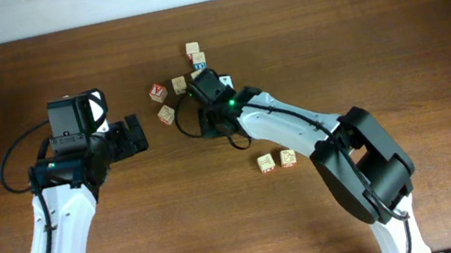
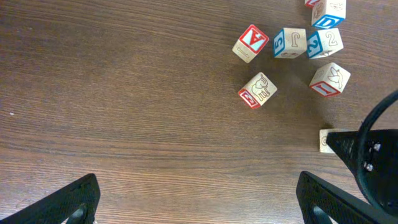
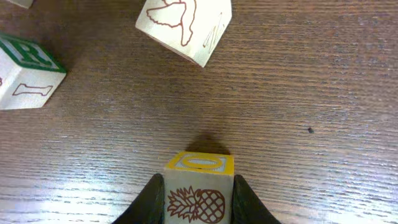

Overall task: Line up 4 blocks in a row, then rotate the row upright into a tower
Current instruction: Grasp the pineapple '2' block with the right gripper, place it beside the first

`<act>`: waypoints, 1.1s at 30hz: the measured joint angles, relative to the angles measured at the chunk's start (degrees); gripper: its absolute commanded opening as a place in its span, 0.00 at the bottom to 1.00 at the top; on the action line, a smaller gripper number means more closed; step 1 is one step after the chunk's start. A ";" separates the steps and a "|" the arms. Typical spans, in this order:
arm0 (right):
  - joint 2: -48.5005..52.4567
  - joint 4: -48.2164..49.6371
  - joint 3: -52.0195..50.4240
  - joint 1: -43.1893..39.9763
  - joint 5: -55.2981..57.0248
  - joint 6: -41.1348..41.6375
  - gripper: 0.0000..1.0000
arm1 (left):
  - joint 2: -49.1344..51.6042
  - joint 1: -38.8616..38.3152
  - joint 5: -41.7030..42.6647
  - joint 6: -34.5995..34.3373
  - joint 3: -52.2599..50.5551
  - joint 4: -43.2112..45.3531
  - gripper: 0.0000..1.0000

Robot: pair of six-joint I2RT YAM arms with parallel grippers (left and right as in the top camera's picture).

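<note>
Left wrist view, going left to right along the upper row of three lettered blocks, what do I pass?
red A block → blue J block → blue 2 block. The red-edged blocks below overlap these sideways, so they are left out.

Two robot arms (image 1: 56,221) are counted, each ending in one gripper: the left gripper (image 1: 136,135) and the right gripper (image 3: 199,190). One wooden table (image 1: 392,13) is seen. Overhead, eight alphabet cubes (image 1: 167,114) can be made out, six clustered and two apart. By the left wrist camera, three blue-printed cubes (image 2: 290,42), three red-printed cubes (image 2: 250,43) and one half-hidden cube (image 2: 326,140) are shown, plus a sliver of another at the top edge. By the right wrist camera, one pineapple cube (image 3: 199,205), one green-lettered cube (image 3: 28,68) and one outline-drawn cube (image 3: 183,25) are shown, with a corner of a fourth.
</note>
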 measured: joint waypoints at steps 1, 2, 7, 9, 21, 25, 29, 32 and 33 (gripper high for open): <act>0.17 -4.98 1.60 0.00 0.13 -0.74 0.24 | 0.00 0.00 0.00 0.00 0.00 -0.04 0.99; 0.31 -17.75 9.22 0.00 -1.77 -2.45 0.24 | 0.00 0.00 -0.02 0.00 0.00 0.00 0.99; -0.04 -29.83 8.59 0.87 -6.78 0.04 0.24 | 0.00 0.00 0.00 0.00 0.00 -0.11 0.99; -0.55 -28.24 3.93 2.40 -7.96 1.68 0.26 | 0.00 0.00 0.00 0.00 0.00 -0.11 0.99; -0.22 -24.92 18.29 -1.81 -5.70 -3.78 0.61 | 0.00 0.00 0.00 0.00 0.00 -0.02 0.99; 3.58 -3.15 19.30 -2.84 -1.16 -3.61 0.66 | 0.07 -0.04 -0.02 0.00 0.00 -0.22 0.99; 9.42 0.39 19.28 -2.84 5.11 2.56 0.64 | 0.07 -0.04 0.00 0.00 0.00 -0.11 0.99; 12.48 -0.98 19.28 -2.84 7.23 5.14 0.50 | 0.07 -0.04 0.00 0.00 0.00 -0.13 0.99; 12.87 -1.03 19.28 -2.84 7.41 5.42 0.46 | 0.07 -0.04 0.00 0.00 0.00 -0.13 0.99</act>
